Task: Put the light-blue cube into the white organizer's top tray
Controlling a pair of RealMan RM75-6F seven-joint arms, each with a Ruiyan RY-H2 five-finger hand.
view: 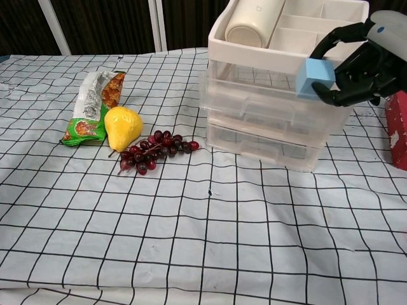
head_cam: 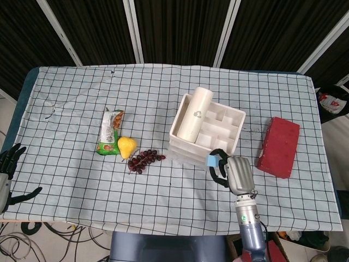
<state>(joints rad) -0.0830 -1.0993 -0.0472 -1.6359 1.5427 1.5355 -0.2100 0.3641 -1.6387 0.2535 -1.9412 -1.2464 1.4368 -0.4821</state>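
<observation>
Chest view: right hand [view: 356, 67] pinches the cube [view: 314, 76] at its fingertips, other fingers curled, holding it against the organizer [view: 280, 101] front just below the tray [view: 254, 54] rim. Likely needs lifting to clear the rim. Left hand [head_cam: 8, 164] idle, fingers spread, empty.

Overhead and chest-level views of the work area. The bench [head_cam: 27, 82] has a dark blue top, exposed along its left edge and far right corner, and is draped with a white cloth [head_cam: 82, 180] printed in a black grid; the cloth shows creases and wrinkles near its left side. Behind the bench stands a backdrop of black vertically ribbed panels [head_cam: 92, 30] divided by white frame bars [head_cam: 133, 30], which splay outward in the overhead view. Cables [head_cam: 22, 232] lie on the pale floor below the near edge. Lighting is even, with soft shadows.
</observation>
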